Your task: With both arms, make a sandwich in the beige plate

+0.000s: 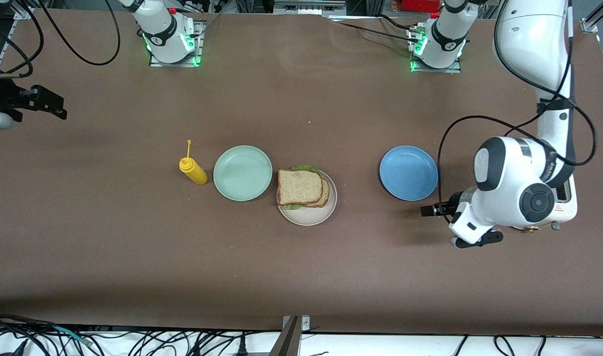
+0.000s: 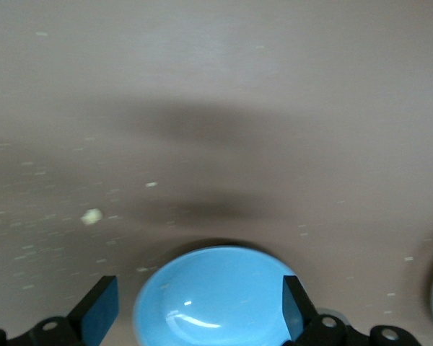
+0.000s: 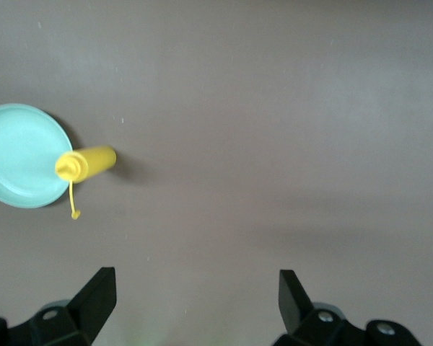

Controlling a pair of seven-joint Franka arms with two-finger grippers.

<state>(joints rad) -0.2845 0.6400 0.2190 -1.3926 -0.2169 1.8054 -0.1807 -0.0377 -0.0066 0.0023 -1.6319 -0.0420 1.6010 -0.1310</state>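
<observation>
**Sandwich sits assembled on the beige plate, both grippers wide open**

The sandwich (image 1: pixel 302 186) lies on the beige plate (image 1: pixel 311 215) at mid-bench, lettuce showing between its bread slices. Just beside the plate, toward the right arm's end, is a mint green plate (image 1: pixel 242 173), then a yellow squeeze bottle (image 1: pixel 193 170). Toward the left arm's end lies a blue plate (image 1: pixel 409 172). The left gripper (image 2: pixel 200 316) hangs spread and empty beside the blue plate. The right gripper (image 3: pixel 196 303) hangs spread and empty over bare bench (image 1: pixel 133 257).
</observation>
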